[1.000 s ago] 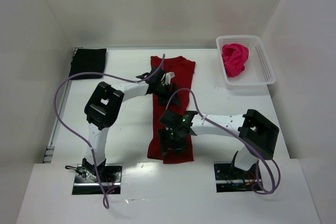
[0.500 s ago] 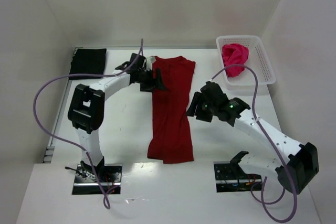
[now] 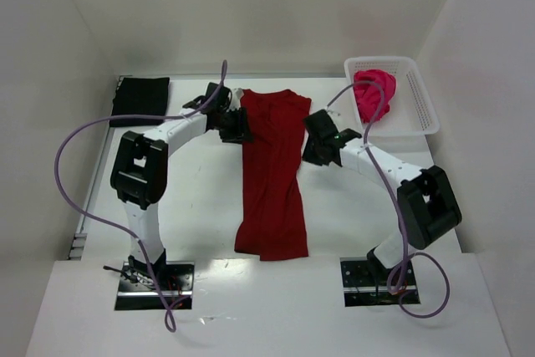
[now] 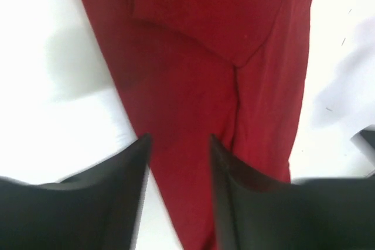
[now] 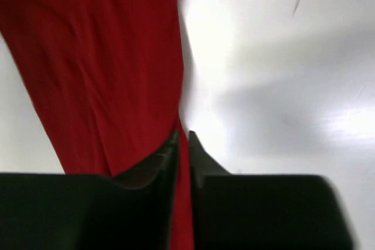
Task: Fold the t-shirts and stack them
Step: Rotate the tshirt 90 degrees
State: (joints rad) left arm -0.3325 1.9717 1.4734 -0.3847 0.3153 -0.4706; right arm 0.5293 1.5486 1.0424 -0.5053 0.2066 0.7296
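Right tool [image 3: 311, 150] brought in against the right edge of the crimson t-shirt [image 3: 272, 190] since half a second back; left tool [image 3: 237, 127] barely shifted at the left edge. Shirt laid as a long strip down the desk [image 3: 201, 206], 12 to 6 o'clock. Right tool closed and empty above the shirt's right edge. Left tool's jaws held apart, cloth seen between them. Magenta t-shirt [image 3: 374, 94] bunched in the lattice basket [image 3: 425, 110] at 1 o'clock; black t-shirt [image 3: 140, 96] folded at 11 o'clock.

Red t-shirt [image 3: 272, 173] — matt, creased cloth — on smooth table [image 3: 192, 198].
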